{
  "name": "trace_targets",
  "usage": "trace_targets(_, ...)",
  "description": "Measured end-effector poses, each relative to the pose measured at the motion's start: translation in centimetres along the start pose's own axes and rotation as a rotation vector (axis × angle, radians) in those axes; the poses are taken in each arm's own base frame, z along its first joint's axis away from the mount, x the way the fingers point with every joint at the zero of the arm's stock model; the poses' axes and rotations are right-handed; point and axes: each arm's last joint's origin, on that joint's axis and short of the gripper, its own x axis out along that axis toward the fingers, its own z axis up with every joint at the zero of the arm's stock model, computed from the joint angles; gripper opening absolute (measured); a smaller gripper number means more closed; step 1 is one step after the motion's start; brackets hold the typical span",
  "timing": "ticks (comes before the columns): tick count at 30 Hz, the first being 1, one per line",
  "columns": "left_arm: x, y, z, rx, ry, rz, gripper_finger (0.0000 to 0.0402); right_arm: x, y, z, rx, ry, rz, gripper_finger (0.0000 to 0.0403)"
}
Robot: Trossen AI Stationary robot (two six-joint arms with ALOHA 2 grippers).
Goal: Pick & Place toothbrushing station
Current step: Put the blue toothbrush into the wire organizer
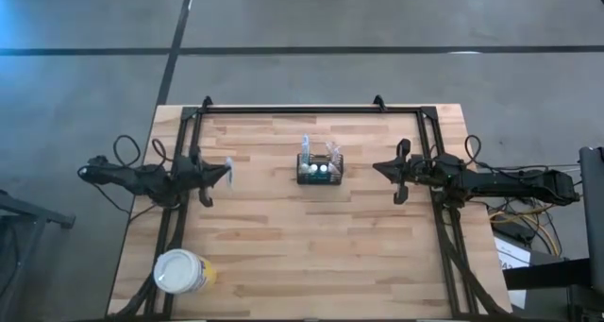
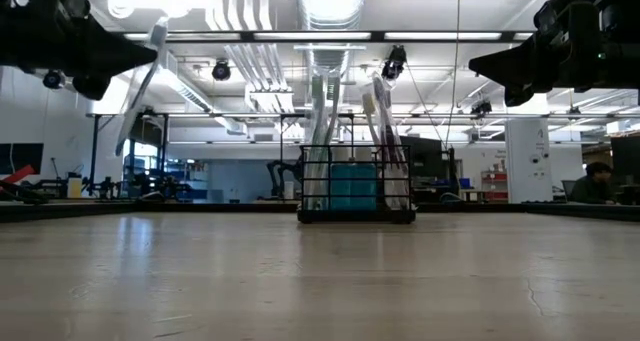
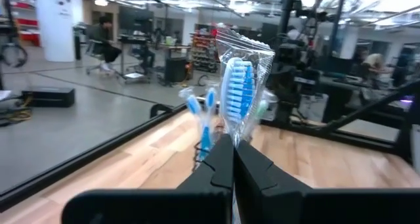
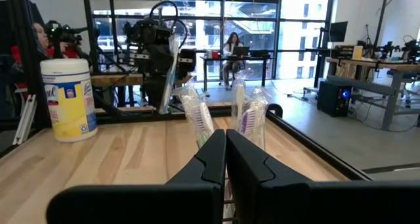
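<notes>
The toothbrushing station (image 1: 319, 169) is a small black slotted caddy that stands on its base at the middle of the wooden table, with several wrapped toothbrushes upright in it. It also shows in the low view (image 2: 356, 193). My left gripper (image 1: 226, 171) is left of it, above the table, and is shut on a wrapped blue toothbrush (image 3: 239, 86). My right gripper (image 1: 379, 168) hovers right of the caddy, shut and empty, and its wrist view (image 4: 225, 148) looks at the caddy's brushes (image 4: 197, 119). My left gripper pinches the wrapped toothbrush between its two fingers, just below the bristle head (image 3: 234, 133). The fingers come level from the table's left and lie across the brush. The brush is lifted clear and tilted, with its long end (image 2: 125, 131) hanging below the fingers.
A round yellow tub with a white lid (image 1: 181, 272) stands near the table's near left corner, and also shows in the right wrist view (image 4: 68, 99). A black frame rail (image 1: 311, 109) runs along the far edge and both sides. Bare wood (image 1: 311, 256) lies in front of the caddy.
</notes>
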Motion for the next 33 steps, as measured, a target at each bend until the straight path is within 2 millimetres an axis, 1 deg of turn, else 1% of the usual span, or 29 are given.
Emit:
trace_targets(3, 0.0, 0.1, 0.0, 0.002, -0.001, 0.037, 0.0000, 0.0, 0.0, 0.0, 0.000, 0.001, 0.000, 0.0008)
trace_targets(7, 0.0, 0.1, -0.1, 0.005, 0.002, 0.039, 0.0000, 0.0, 0.0, 0.0, 0.000, 0.003, 0.000, 0.0008)
trace_targets(10, 0.1, 0.1, 0.1, -0.035, -0.009, 0.057, 0.0000, 0.0, 0.0, 0.0, 0.000, 0.002, -0.001, 0.0008)
trace_targets(12, 0.3, 0.2, 0.3, -0.087, -0.030, 0.097, 0.0000, 0.0, 0.0, 0.0, 0.000, 0.001, -0.001, 0.0008)
trace_targets(14, 0.5, 0.1, 0.8, -0.115, -0.062, 0.102, 0.0000, 0.0, 0.0, 0.0, 0.000, -0.002, -0.003, 0.0008)
trace_targets(19, 1.4, -0.7, 1.9, -0.077, -0.142, 0.057, 0.0000, 0.0, 0.0, 0.0, 0.002, -0.005, -0.003, 0.0008)
trace_targets(22, 2.2, -1.0, 2.5, -0.040, -0.150, 0.073, 0.0000, 0.0, 0.0, 0.1, 0.009, -0.008, -0.003, 0.0008)
trace_targets(26, 3.6, -1.6, 3.4, 0.007, -0.102, 0.102, 0.0000, 0.0, 0.0, 0.1, 0.008, -0.009, -0.002, 0.0008)
trace_targets(30, 5.5, -2.3, 4.6, 0.074, -0.077, 0.069, 0.0000, 0.0, 0.0, 0.1, 0.008, -0.009, -0.002, 0.0008)
trace_targets(33, 7.2, -2.5, 5.8, 0.076, -0.118, 0.086, 0.0000, 0.0, 0.0, 0.1, 0.002, -0.009, -0.002, 0.0008)
